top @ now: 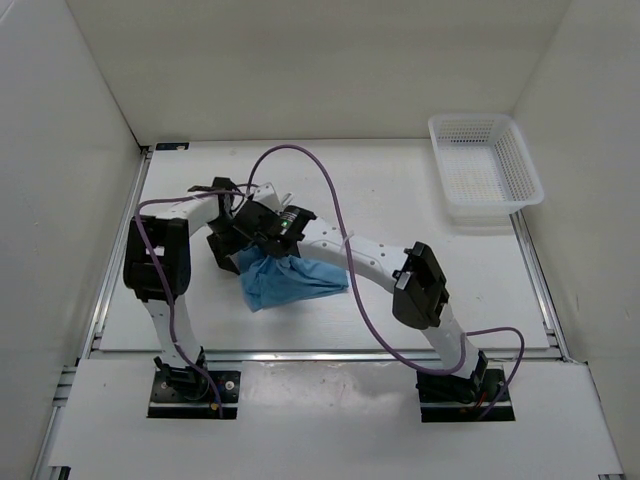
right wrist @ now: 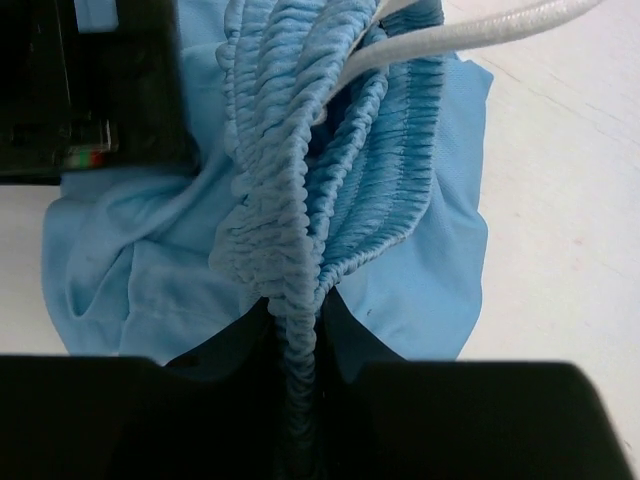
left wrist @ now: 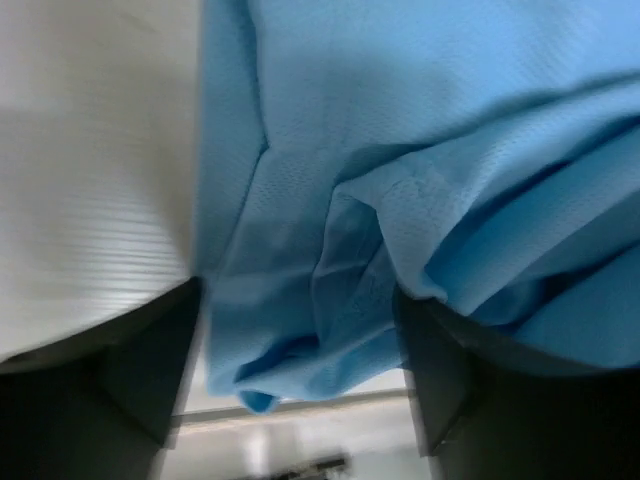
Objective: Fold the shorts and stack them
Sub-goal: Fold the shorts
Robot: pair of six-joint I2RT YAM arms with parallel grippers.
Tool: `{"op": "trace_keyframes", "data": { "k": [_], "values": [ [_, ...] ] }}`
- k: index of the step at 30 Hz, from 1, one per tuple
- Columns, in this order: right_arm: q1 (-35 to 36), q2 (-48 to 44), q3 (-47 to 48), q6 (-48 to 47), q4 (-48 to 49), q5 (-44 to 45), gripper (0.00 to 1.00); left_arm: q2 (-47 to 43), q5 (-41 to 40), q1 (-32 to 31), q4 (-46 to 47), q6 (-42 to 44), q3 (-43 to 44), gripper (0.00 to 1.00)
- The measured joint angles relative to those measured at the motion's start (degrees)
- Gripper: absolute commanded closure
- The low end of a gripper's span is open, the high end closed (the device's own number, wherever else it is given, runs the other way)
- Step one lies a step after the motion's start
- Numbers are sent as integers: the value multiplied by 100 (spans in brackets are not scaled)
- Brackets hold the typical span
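Observation:
The light blue shorts (top: 292, 279) lie bunched on the table between the two arms, with one end lifted under the grippers. My right gripper (right wrist: 300, 325) is shut on the gathered waistband (right wrist: 290, 200), which fans out above its fingers. The white drawstring (right wrist: 470, 35) runs off toward the upper right. My left gripper (left wrist: 298, 300) stands open, its dark fingers (left wrist: 150, 380) wide apart. Loose folds of the shorts (left wrist: 400, 120) hang between and in front of them, unclamped. From above, the left gripper (top: 226, 252) and the right gripper (top: 257, 238) sit close together at the cloth's upper left end.
A white mesh basket (top: 485, 166) stands at the table's far right corner. White walls close in the back and both sides. A purple cable (top: 330, 190) loops over the arms. The left arm's black body (right wrist: 90, 90) sits right beside the waistband.

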Motion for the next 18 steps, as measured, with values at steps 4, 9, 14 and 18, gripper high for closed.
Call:
{"op": "trace_keyframes", "data": {
  "k": [4,9,14,18],
  "values": [
    [15,35,44,-50,387,-358,31,-293,-168,553,-133,120,28,0],
    [28,-52,-140,-131,1178,-1132,8,-922,-361,1510,-494,249,435,0],
    [31,-1051,-1602,-136,1976,-1641,21,-1414,-424,1980,-612,317,669,5],
    [-227,-2422,-3093,92,2332,-1687,47,-1589,-431,1860,-688,391,601,13]
  ]
}}
